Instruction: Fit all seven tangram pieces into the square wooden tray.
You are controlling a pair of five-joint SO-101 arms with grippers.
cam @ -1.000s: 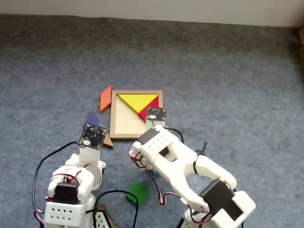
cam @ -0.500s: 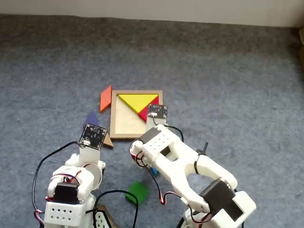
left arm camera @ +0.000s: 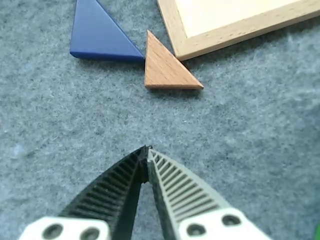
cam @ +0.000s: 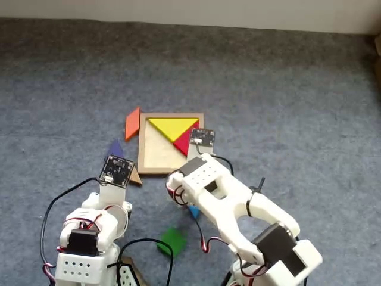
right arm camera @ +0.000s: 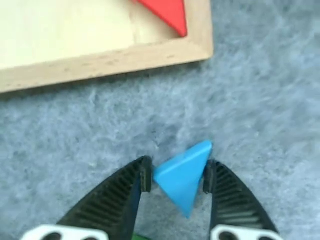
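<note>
The counter is covered all over with a grey-blue, felt-like cloth, and a pale strip runs along its far edge, beyond the square wooden tray.

Two pieces are laid inside the tray. A yellow triangle is set against its far wall, and a red triangle is tucked under it toward the right wall. The rest of the tray floor is bare wood. Its near right corner is hidden in the high view by the right arm, which is stretched over it.

An orange piece, apparently a parallelogram, is placed just beside the tray's left wall at the far corner. A dark blue triangle lies off the tray's near left corner. A plain wooden triangle rests between it and that corner, close to the frame. A green square is seen well apart from the tray, on the near side toward the arm bases.

The left end effector is held above the cloth near the wooden triangle, its jaws closed tip to tip on nothing. The right end effector is positioned just off the tray's near edge. Its jaws are partly open around the light blue triangle lying loose between them.
</note>
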